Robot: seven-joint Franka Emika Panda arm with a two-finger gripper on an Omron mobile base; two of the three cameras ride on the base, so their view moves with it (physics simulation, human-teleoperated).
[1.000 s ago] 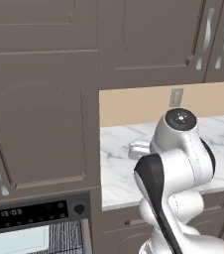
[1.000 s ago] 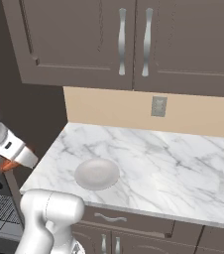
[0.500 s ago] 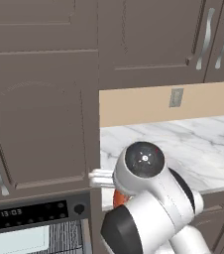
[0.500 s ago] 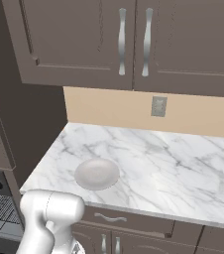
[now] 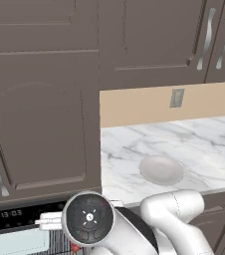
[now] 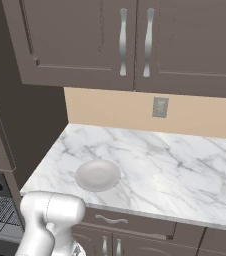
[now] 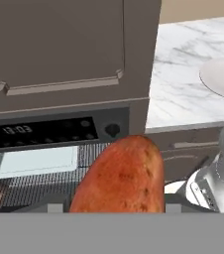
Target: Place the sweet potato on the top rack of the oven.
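The sweet potato (image 7: 120,182), orange-brown and oblong, stands large at the bottom of the hand view, and my gripper (image 7: 116,208) is shut on it; the fingertips are mostly hidden behind it. Just beyond it is the oven (image 7: 44,131), with a black control strip, a clock display and a round dark knob (image 7: 112,130). Below the strip are a pale tray (image 7: 33,161) and the striped wire top rack (image 7: 32,187). In the left base view my wrist (image 5: 88,219) hangs in front of the oven's strip (image 5: 15,215), with a sliver of sweet potato (image 5: 74,247) under it.
A round pale plate (image 5: 161,169) (image 6: 98,175) lies on the marble counter (image 6: 175,170) to the right of the oven. Brown cabinet doors (image 5: 40,119) rise above the oven. My own white arm (image 6: 50,217) crosses below the counter's front edge.
The arm has swung left and down from over the counter to the front of the oven, carrying the sweet potato. The plate, once behind the arm, is uncovered.
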